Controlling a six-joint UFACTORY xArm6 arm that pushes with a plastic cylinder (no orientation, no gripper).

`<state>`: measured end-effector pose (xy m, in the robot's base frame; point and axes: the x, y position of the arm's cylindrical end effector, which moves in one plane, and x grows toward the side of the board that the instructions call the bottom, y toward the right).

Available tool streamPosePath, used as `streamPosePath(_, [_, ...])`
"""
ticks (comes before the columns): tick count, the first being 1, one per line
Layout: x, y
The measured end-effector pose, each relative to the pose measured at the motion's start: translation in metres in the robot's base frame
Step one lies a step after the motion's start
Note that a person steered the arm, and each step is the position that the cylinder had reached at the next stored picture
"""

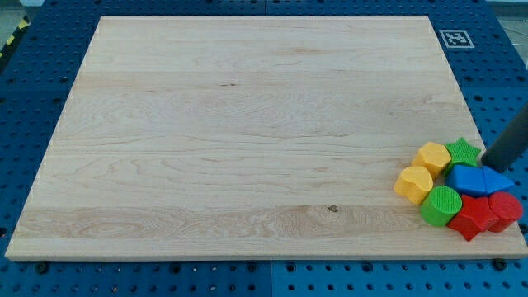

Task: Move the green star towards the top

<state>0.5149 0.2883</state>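
The green star [464,152] lies near the board's right edge, in the lower right of the view, at the top of a tight cluster of blocks. My rod comes in from the right edge of the view and my tip [488,164] sits just right of the star, touching or almost touching it, above the blue block [476,180]. A yellow hexagon [432,157] lies against the star's left side.
Also in the cluster: a yellow rounded block [414,183], a green cylinder [442,205], a red star-like block [471,218] and a red block [505,209]. The wooden board [247,132] lies on a blue pegboard. A marker tag [454,37] sits at the top right.
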Motion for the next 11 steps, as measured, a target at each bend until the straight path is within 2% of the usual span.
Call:
streamPosePath(1, [0.005, -0.019])
streamPosePath(3, [-0.043, -0.075])
streamPosePath(4, [-0.049, -0.111])
streamPosePath(5, [-0.054, -0.117])
streamPosePath(6, [-0.048, -0.092])
streamPosePath(8, [-0.01, -0.1])
streamPosePath(9, [-0.013, -0.135])
streamPosePath(11, [-0.073, -0.207])
